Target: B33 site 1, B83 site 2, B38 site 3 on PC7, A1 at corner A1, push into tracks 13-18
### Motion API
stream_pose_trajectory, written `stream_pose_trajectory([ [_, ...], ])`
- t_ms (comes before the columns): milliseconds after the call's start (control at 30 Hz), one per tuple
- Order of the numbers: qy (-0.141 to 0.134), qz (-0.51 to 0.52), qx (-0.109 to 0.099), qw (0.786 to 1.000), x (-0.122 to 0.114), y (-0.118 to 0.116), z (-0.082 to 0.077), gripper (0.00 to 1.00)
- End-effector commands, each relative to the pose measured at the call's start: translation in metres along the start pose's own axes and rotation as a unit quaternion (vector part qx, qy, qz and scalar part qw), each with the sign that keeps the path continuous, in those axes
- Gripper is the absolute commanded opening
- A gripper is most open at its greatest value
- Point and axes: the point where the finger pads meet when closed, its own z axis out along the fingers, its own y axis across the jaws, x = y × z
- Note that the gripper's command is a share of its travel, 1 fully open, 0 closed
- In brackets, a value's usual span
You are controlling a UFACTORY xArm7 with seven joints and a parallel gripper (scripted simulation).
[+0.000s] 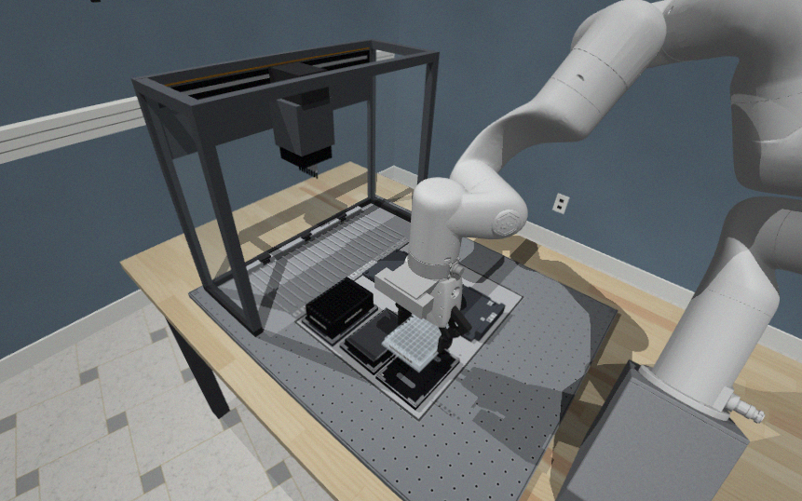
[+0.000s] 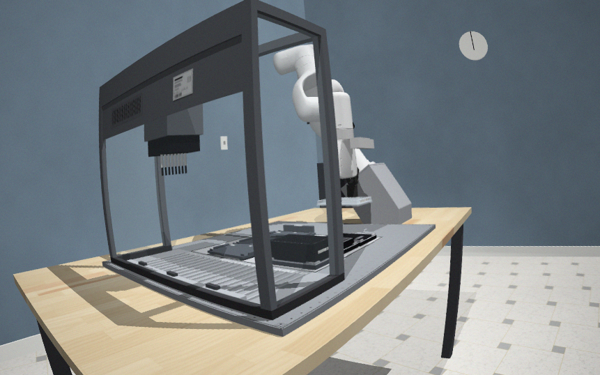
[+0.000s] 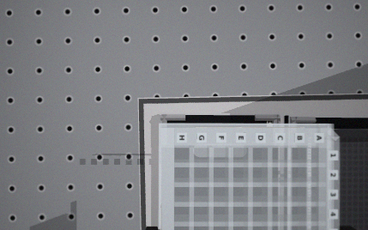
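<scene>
My gripper [image 1: 442, 325] is shut on B38 [image 1: 413, 341], a clear 96-well plate, and holds it level a little above nest S1 [image 1: 419, 378], which shows as an empty black frame. In the wrist view the plate [image 3: 245, 176] fills the lower middle, with column letters H to A along its top edge and A at the right. B33 [image 1: 368, 341], a dark flat plate, lies in nest S2. B83 [image 1: 337, 304], a tall black block, stands in S3. The carrier PC7 [image 1: 484, 309] lies on the apron behind my wrist, partly hidden. In the exterior view the plate [image 2: 344, 201] hangs above the base plate.
The instrument frame [image 1: 278, 168] stands over the loading rails [image 1: 329, 249], with its pipetting head [image 1: 304, 133] high above them. The perforated base plate [image 1: 466, 429] extends toward the arm's base [image 1: 652, 442]. The frame's front post [image 1: 229, 223] stands left of the nests.
</scene>
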Motion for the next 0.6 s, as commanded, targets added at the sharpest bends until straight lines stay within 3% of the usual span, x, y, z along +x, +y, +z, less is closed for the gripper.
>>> stream_pose_trajectory([
  [0,0.001,0.0,-0.001,1.0,0.001,0.001,-0.003,0.0],
  [367,0.001,0.0,-0.001,1.0,0.001,0.001,-0.021,0.0],
  [567,0.001,0.0,-0.001,1.0,0.001,0.001,-0.021,0.0],
])
